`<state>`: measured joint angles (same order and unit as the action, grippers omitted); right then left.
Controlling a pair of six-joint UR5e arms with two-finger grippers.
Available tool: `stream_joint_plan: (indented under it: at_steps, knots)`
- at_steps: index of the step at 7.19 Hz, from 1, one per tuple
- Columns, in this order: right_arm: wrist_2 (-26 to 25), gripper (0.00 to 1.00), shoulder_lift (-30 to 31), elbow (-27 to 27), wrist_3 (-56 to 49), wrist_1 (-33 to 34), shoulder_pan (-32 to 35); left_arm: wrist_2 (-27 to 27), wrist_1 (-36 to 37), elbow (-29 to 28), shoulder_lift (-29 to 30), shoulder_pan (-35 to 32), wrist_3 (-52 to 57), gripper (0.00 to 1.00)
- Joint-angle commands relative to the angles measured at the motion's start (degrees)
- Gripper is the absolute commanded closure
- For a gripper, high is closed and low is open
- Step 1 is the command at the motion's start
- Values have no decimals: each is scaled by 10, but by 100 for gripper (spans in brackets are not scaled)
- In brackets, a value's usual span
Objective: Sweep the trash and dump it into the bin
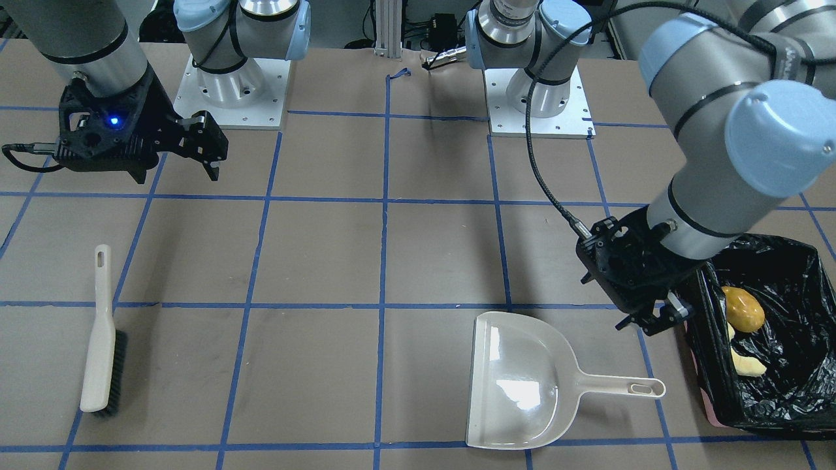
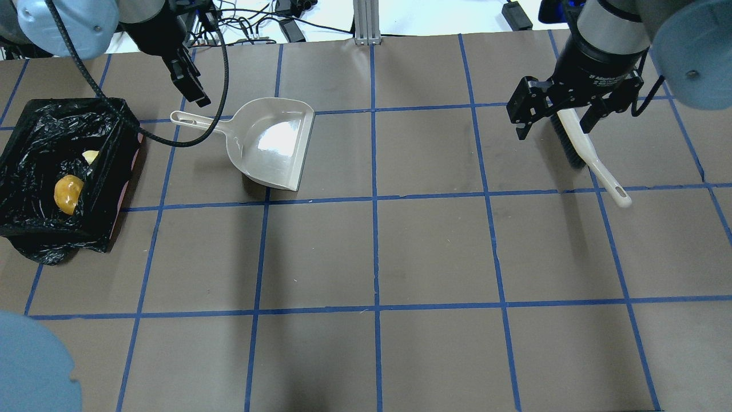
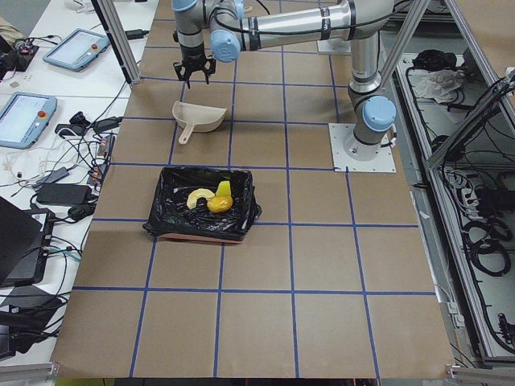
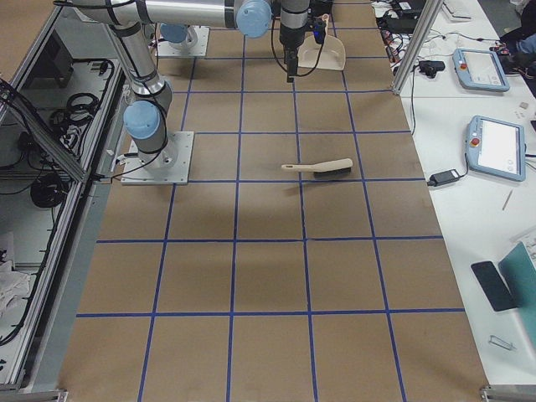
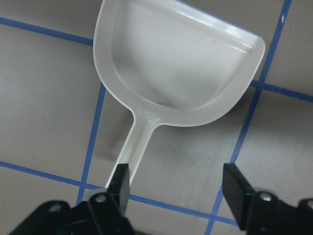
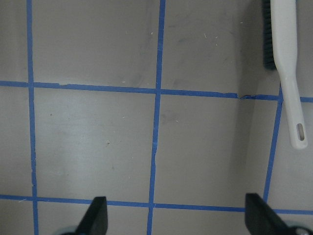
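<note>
The bin, lined with a black bag, stands at the table's left end; it also shows in the overhead view. In it lie the yellow-orange lump, the cream croissant and a green-yellow piece that looks like the sponge. The cream dustpan lies empty on the table beside the bin. My left gripper is open and empty above the dustpan's handle. My right gripper is open and empty above the table.
A cream brush with black bristles lies flat on the table under and just beside my right gripper. The brown table carries a blue tape grid. Both arm bases stand at the robot's edge of the table.
</note>
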<state>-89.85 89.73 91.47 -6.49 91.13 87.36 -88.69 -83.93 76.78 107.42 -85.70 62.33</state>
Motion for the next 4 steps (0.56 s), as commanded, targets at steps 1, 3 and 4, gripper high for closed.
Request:
stream_joint_plan:
  at_steps: [1,3,4]
  knots:
    - [0,0,-1,0,0,0,0,-1,-58,8,-61,-8,-207,18]
    - [0,0,-1,0,-2,1,0,7,-73,12,-91,-13,-459,7]
    - [0,0,-1,-1,0,2,0,-2,-75,24,-106,-27,-508,0]
